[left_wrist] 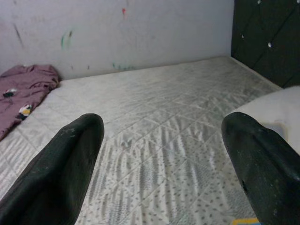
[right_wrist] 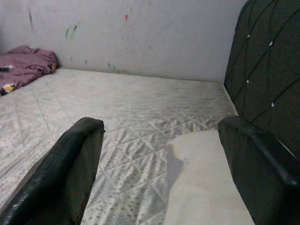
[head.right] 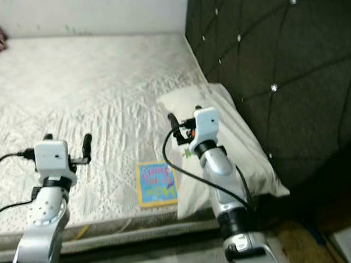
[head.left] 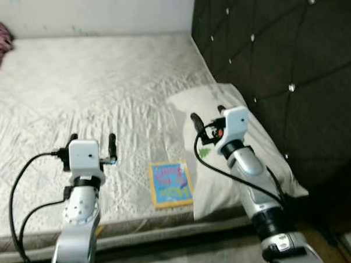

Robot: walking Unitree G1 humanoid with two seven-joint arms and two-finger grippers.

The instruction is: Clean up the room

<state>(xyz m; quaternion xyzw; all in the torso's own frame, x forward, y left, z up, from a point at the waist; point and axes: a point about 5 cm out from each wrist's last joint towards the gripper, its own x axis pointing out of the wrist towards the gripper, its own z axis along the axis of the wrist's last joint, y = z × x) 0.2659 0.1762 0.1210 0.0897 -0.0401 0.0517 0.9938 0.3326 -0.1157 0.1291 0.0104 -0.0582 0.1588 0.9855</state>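
yellow-edged book is lying on the bed just beside the white pillow; left end effector and right end effector are hovering open, gripping nothing.

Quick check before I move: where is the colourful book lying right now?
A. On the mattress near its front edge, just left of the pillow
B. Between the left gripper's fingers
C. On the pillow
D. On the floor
A. The book lies flat on the mattress near the front edge, beside the pillow, with both grippers open and holding nothing.
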